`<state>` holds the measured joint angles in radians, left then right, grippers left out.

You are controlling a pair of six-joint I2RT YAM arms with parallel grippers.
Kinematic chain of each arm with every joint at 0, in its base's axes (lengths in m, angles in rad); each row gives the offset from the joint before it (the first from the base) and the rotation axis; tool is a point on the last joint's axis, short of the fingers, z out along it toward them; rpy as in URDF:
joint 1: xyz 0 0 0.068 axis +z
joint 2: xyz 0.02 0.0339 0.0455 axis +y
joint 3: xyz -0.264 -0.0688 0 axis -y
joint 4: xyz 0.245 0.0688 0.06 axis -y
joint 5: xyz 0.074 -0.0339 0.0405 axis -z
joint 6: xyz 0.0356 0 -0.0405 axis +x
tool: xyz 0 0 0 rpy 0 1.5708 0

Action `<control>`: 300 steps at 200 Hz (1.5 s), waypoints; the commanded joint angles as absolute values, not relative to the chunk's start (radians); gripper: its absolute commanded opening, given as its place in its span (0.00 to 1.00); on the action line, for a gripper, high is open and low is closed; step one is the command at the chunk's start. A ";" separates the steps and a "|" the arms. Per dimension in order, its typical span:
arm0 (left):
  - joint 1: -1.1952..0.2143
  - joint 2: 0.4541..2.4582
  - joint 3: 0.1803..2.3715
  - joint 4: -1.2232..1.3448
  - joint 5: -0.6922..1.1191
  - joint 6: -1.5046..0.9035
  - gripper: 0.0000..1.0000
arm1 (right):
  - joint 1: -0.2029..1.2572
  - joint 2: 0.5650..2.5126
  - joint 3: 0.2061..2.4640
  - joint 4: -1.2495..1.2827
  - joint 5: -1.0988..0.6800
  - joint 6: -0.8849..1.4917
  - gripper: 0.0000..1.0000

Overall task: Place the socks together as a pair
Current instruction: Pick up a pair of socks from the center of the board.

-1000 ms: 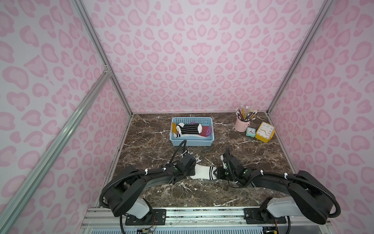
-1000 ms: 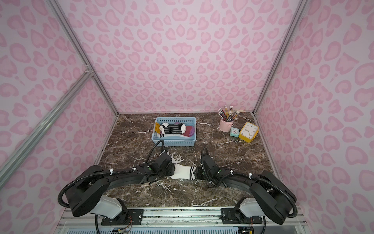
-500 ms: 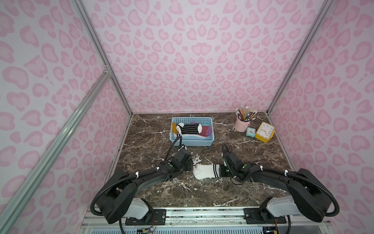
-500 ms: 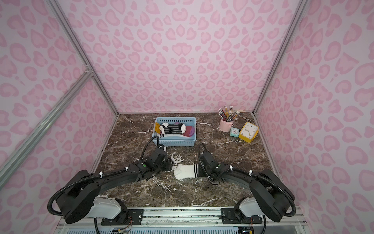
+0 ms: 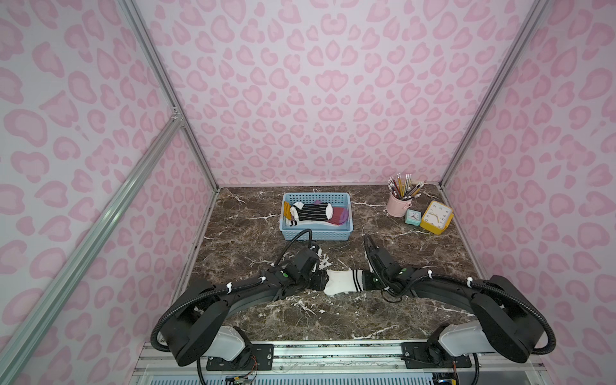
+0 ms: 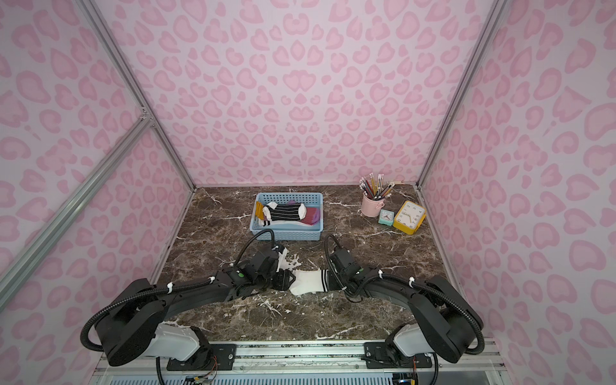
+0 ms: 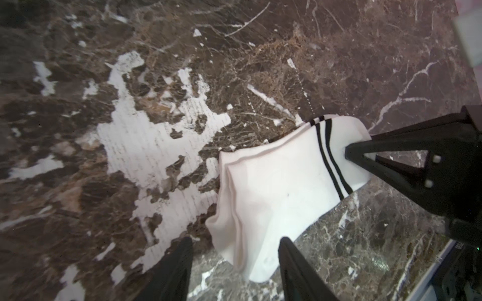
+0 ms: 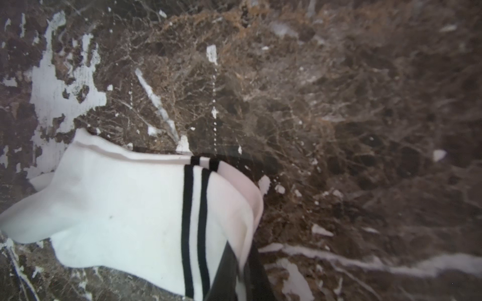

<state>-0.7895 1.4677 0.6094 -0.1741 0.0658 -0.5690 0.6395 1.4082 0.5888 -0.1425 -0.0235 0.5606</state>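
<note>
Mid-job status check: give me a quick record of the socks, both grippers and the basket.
white socks: two, one on top of the other, between the arms
right gripper: shut on the white socks' cuff end
left gripper: open, fingers on either side of the toe end
basket: holds a black striped sock lying over a maroon sock
pairing: white socks together, not yet released

- White socks (image 8: 117,213): cuff edge mostly in view, its lower part pinched in the right gripper (image 8: 241,258), whose fingers leave the picture.
- Maroon socks (image 5: 338,215): mostly buried under the black striped sock (image 5: 311,211) in the basket (image 5: 316,235).
- Table (image 8: 391,130): blurred in the right wrist view.
</note>
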 commanded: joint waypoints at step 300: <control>-0.836 1.370 0.877 -0.444 -0.152 -0.712 0.03 | 0.644 1.093 0.721 -0.180 -0.028 0.643 0.00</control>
